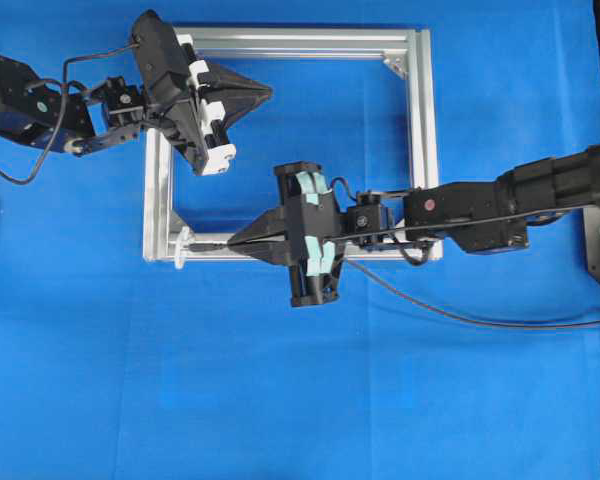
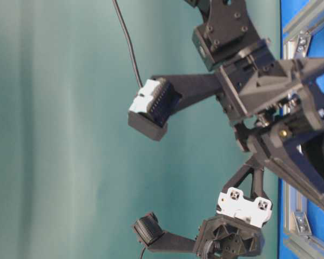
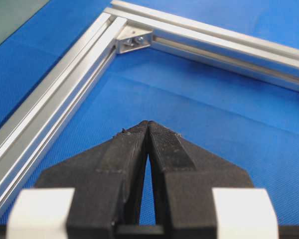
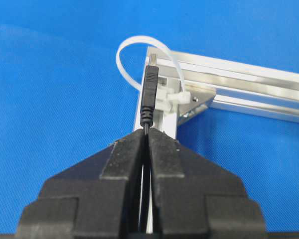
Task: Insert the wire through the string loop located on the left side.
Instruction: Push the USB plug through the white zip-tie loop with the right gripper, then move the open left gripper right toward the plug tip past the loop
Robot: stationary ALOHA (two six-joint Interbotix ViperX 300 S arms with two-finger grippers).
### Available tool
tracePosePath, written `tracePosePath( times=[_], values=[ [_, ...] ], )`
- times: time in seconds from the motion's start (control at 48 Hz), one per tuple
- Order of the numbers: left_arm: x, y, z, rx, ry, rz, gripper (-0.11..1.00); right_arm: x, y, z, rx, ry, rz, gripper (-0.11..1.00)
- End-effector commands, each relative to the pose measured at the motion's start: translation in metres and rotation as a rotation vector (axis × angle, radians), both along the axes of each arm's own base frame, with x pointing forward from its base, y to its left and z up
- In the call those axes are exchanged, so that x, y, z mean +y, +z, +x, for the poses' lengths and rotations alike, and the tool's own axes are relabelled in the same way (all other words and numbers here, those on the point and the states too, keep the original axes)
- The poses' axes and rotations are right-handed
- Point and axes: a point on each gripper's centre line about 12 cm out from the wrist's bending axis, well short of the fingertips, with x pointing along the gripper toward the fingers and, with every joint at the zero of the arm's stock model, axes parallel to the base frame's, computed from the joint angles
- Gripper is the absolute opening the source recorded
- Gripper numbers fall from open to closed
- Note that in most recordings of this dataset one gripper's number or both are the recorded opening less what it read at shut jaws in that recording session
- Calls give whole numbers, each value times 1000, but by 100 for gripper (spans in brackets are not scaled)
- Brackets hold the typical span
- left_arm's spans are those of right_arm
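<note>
right tool [image 4: 146, 135] clamped on the wire [image 4: 149, 94] just behind its plug, so the tip led | plug sat at the string loop [image 4: 127, 50] on the frame [image 4: 249, 84] corner, apparently lined up for threading | left tool [image 3: 148, 127] was pinched closed, empty, over the frame's interior

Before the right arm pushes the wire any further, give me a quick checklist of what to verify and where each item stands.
1. Right gripper holds the wire: ok, jaws shut on the cable just behind the plug.
2. Plug aimed at the string loop: ok, tip points up into the loop's opening in the right wrist view.
3. Plug already through the loop: cannot tell, tip overlaps the loop but depth is unclear.
4. Loop standing open: ok, a rounded arch at the aluminium frame corner.
5. Left gripper out of the way: ok, shut, empty, near the frame's far side.
6. Trailing cable free: ok, lying loose on the blue mat.
</note>
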Motion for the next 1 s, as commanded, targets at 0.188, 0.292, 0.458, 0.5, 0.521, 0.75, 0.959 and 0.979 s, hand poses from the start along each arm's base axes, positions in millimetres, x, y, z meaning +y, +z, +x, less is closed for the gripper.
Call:
tracePosePath(
  times=[0.188,0.292,0.458,0.5,0.521,0.75,0.959,0.979],
  values=[
    [0,15,2,-42,-2,15,0,1,11,29,-51,-1,3,0],
    [0,15,2,-43,-2,13,0,1,9,39,-58,-1,4,0],
    [0,15,2,-43,-2,13,0,2,6,51,-57,0,2,0],
    [0,15,2,-42,-2,15,0,2,5,54,-54,0,2,0],
    [0,15,2,-42,-2,15,0,2,6,55,-55,0,2,0],
    [0,15,2,-43,-2,15,0,1,6,58,-57,-1,1,0],
    [0,15,2,-42,-2,15,0,1,5,58,-55,-1,0,0],
    [0,15,2,-43,-2,13,0,1,5,58,-55,-1,1,0]
  ],
)
